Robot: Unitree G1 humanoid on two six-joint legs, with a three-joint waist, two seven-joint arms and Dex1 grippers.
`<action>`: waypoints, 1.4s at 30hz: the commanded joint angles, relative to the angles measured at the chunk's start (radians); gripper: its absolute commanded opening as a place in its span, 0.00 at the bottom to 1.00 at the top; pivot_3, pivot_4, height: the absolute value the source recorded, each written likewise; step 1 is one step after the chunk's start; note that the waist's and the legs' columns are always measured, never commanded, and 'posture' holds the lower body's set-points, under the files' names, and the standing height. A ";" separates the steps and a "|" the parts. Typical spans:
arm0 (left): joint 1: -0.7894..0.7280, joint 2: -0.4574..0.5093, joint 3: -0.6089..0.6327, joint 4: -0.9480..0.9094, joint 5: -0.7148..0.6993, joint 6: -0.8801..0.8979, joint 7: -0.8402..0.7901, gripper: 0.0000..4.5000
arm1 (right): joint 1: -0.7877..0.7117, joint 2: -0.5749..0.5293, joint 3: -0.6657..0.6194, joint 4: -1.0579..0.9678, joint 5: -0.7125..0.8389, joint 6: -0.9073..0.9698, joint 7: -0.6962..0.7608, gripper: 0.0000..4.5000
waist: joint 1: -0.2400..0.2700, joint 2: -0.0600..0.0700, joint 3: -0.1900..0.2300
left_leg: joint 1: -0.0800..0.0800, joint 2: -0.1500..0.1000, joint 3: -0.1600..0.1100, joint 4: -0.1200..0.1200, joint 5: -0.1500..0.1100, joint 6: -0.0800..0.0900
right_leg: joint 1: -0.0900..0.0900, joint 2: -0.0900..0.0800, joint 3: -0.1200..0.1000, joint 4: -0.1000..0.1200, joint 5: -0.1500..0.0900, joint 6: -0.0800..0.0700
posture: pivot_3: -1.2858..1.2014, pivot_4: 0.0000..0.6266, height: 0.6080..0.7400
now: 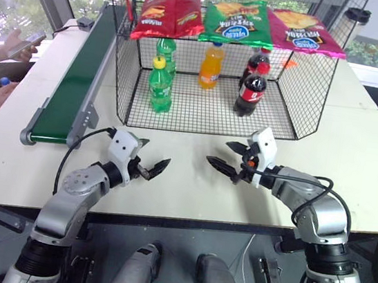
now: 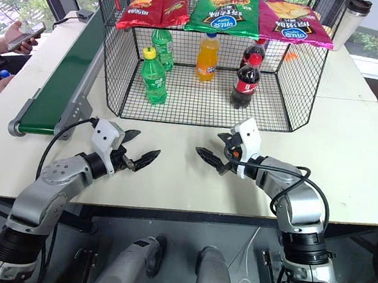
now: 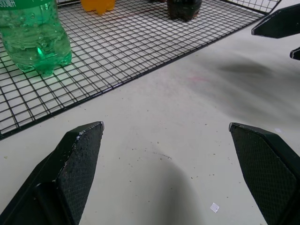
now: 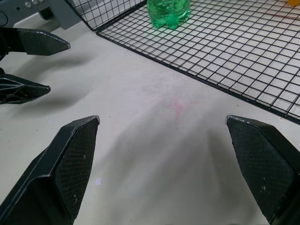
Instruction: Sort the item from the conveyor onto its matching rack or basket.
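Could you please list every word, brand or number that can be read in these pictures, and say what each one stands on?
None can be read for certain.
Red snack bag on top of the wire cage: white lettering, too blurred.
Green snack bag: round blue logo, unreadable.
Magenta snack bag: logo unreadable.
Cola bottles, green soda bottles and orange soda bottle: label bands too small to read.

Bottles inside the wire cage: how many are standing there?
5. In the black wire cage: two green soda bottles on its left, one orange soda bottle in the middle, two cola bottles on its right. None seems hidden.
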 commanded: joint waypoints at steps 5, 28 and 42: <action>-0.016 -0.002 0.010 -0.020 0.005 -0.018 0.013 1.00 | -0.005 -0.010 -0.003 -0.047 0.016 -0.003 0.011 0.99 | 0.000 0.000 0.000 | 0.000 0.000 0.000 0.000 0.000 0.000 | 0.000 0.000 0.000 0.000 0.000 0.000 | 0.52 0.24 0.99; -0.019 -0.103 0.115 -0.028 -0.095 0.038 0.119 1.00 | 0.005 -0.021 0.009 -0.073 0.047 0.008 0.063 0.99 | 0.001 0.000 0.000 | 0.000 0.001 0.000 0.000 0.000 0.000 | 0.000 0.001 0.000 0.000 0.000 0.000 | 0.52 0.24 0.99; -0.033 -0.070 0.101 -0.047 -0.098 0.023 0.122 1.00 | 0.004 -0.025 0.011 -0.091 0.056 0.008 0.062 0.99 | 0.001 0.000 0.000 | 0.000 0.002 0.001 0.001 0.000 0.000 | 0.000 0.003 0.000 0.000 0.001 -0.001 | 0.52 0.24 0.99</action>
